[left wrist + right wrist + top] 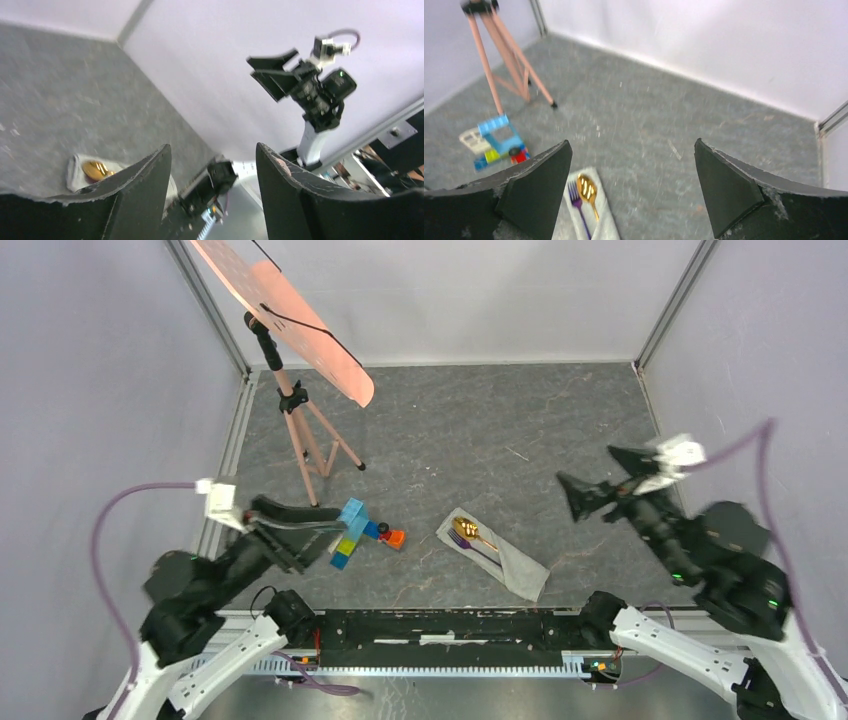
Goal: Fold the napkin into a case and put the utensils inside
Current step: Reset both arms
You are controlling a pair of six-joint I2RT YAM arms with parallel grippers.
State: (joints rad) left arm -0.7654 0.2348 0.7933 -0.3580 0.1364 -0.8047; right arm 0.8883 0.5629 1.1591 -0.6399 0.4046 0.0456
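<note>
A robot lab was shown. The grey tabletop (480,430) was boxed in by plain white walls (100,370), with metal posts (675,300) at its far corners and a pink tripod (300,425) near its left edge.

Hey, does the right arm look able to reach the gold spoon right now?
Probably yes. The right end effector is open and raised, and nothing stands between it and the spoon, which lies in plain view on the napkin beside the fork. The toy blocks sit off to the left.
</note>
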